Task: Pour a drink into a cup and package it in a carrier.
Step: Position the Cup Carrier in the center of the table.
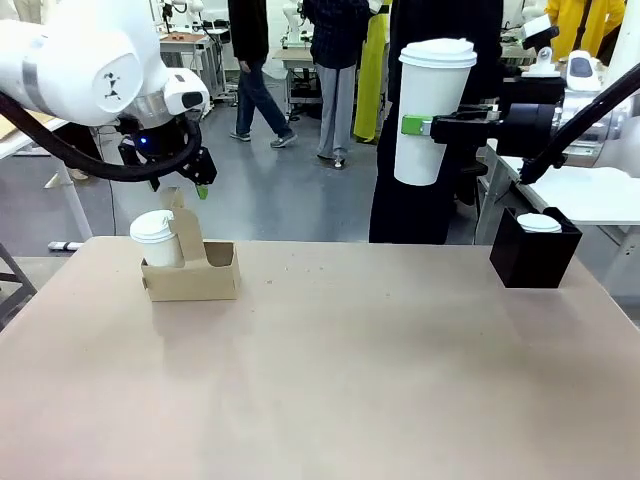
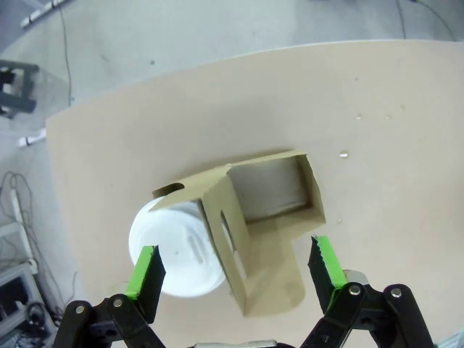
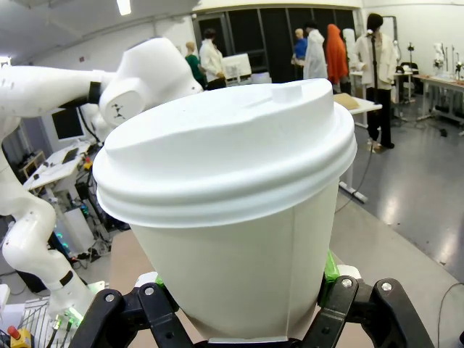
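Front view, nearest first: a broad tan table [image 1: 320,400] with a matte, faintly mottled top lies bare across the foreground. Toward its far left stands the carrier [image 1: 205,272], a low box of brown cardboard with an upright centre tab. A small lidded cup [image 1: 155,238], white and smooth, sits in its left pocket, and the pocket beside it shows bare cardboard. The left gripper [image 1: 180,188] hangs just above the tab, jaws spread wide, holding nothing. At the table's far right sits a square black box [image 1: 530,262] topped by a white lid [image 1: 538,222]. Higher up, the right gripper [image 1: 425,125] is clamped on the cup [image 1: 432,85], tall, white, tapered paper under a domed lid, upright in the air. Beyond lie a glossy grey floor [image 1: 285,190], workbenches and standing people [image 1: 335,70].
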Available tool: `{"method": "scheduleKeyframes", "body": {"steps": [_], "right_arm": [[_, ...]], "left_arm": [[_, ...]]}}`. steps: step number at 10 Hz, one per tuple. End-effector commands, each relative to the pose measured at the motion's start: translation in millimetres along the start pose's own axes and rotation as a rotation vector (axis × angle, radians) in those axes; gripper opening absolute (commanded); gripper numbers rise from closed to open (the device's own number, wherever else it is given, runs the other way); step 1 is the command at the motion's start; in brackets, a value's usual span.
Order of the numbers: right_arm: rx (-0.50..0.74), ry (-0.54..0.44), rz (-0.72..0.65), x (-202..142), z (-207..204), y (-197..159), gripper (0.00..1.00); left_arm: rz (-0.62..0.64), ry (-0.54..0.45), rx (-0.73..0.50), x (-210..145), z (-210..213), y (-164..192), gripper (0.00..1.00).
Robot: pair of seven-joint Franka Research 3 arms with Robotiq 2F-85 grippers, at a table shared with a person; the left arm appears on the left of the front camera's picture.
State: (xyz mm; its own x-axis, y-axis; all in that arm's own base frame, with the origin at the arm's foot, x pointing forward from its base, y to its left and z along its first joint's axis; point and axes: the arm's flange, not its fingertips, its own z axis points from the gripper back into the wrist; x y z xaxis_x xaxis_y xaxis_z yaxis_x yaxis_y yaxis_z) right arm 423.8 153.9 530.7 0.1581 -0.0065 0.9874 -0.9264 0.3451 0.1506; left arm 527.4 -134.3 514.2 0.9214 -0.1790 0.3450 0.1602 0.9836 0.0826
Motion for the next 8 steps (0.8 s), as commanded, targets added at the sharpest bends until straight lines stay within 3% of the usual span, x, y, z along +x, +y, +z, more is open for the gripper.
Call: {"method": "scheduleKeyframes", "body": {"steps": [1,2,3,4,5,6,8], "right_arm": [[-0.018,-0.017,0.017,1.7,-3.1,1.6,0.81],[-0.018,-0.017,0.017,1.7,-3.1,1.6,0.81],[-0.018,-0.017,0.017,1.7,-3.1,1.6,0.81],[-0.018,-0.017,0.017,1.7,-3.1,1.6,0.81],[-0.018,-0.017,0.017,1.7,-3.1,1.6,0.81],[-0.018,-0.017,0.017,1.7,-3.1,1.6,0.81],[-0.018,-0.017,0.017,1.7,-3.1,1.6,0.81]], "left_arm": [[0.060,0.033,0.025,10.8,-3.1,2.1,1.00],[0.091,0.049,0.032,10.9,-8.0,5.5,0.41],[0.093,0.062,0.039,10.9,-11.4,8.4,0.41],[0.103,0.065,0.039,10.3,-11.7,7.7,0.00],[0.106,0.068,0.036,10.0,-10.5,3.4,0.35],[0.115,0.078,0.032,6.9,-11.3,2.0,0.00],[0.130,0.091,0.034,7.2,-12.6,1.9,0.00]]}}
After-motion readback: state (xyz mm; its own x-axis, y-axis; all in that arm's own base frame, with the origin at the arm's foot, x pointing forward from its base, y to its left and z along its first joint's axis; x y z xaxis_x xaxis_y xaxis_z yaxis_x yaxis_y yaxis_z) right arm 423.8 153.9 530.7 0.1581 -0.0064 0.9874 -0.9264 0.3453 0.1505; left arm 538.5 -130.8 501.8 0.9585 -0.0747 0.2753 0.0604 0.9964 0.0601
